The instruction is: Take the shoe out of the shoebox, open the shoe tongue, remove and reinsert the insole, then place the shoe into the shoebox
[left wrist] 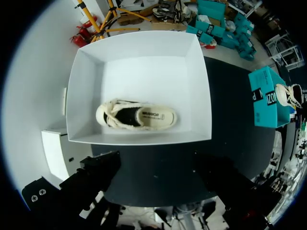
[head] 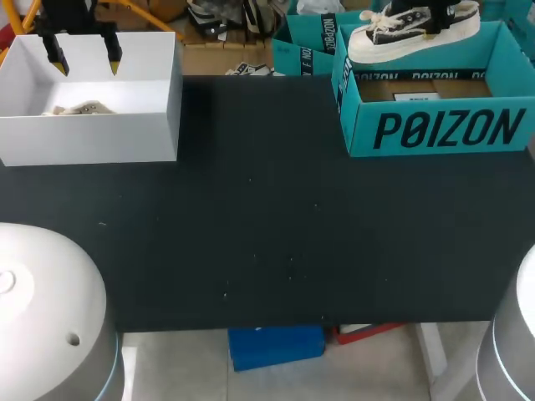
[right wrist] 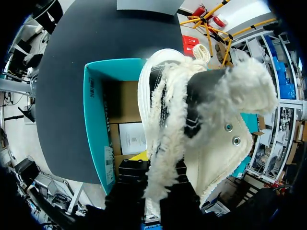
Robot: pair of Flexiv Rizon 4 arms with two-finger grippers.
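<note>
A cream and black low-top shoe point(head: 414, 33) with fuzzy laces hangs over the open teal shoebox point(head: 435, 129) at the table's back right. My right gripper point(head: 435, 18) is shut on its collar. In the right wrist view the shoe point(right wrist: 211, 120) fills the space ahead of the gripper point(right wrist: 146, 175), with the teal shoebox point(right wrist: 93, 124) below showing a cardboard floor and a paper sheet. My left gripper point(head: 85, 60) hangs open above the white box point(head: 92, 138) at the back left. In that box lies a second shoe point(left wrist: 136, 116) on its sole.
The white box point(left wrist: 86, 96) and the teal shoebox stand at opposite back corners of the black table point(head: 267, 234). A second teal box point(head: 303, 46) sits just behind the shoebox.
</note>
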